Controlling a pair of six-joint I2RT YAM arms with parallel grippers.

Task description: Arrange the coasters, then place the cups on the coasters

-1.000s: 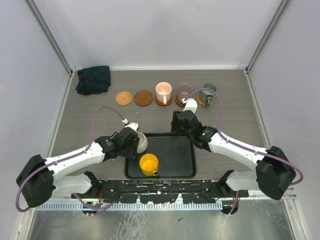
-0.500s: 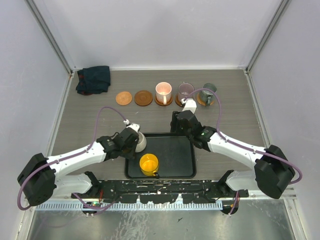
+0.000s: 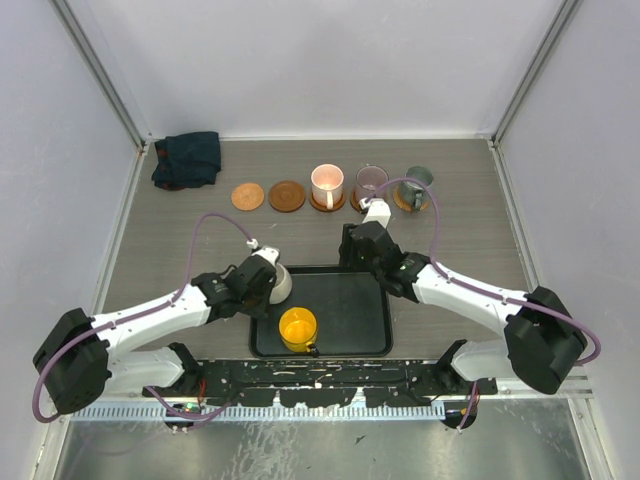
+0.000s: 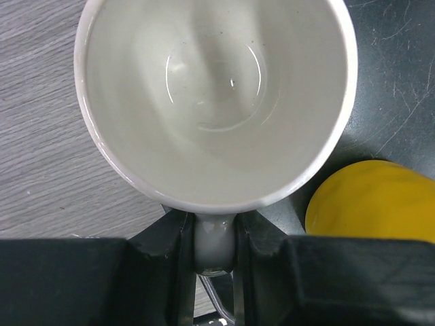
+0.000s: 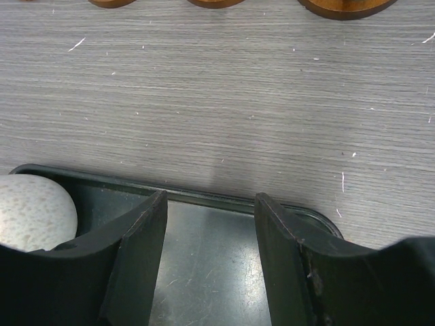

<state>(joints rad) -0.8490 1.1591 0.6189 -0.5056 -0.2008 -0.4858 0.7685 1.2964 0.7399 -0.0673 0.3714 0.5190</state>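
While at tray (image 4: 397, 75), cup (image 4: 217, 102) handle btwn fingers (image 4: 170, 251)

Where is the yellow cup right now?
In the top view, the yellow cup stands in the black tray, near-left part, just nearer the arm bases than the cream cup.

We see white tube links on both arms, left arm (image 3: 150, 318) and right arm (image 3: 470, 293), with black joint housings and bulky rounded black shoulders. A purple cable (image 3: 205, 225) loops off each. Left hand (image 4: 215, 234) and right hand (image 5: 211, 210): matte black plastic fingers.
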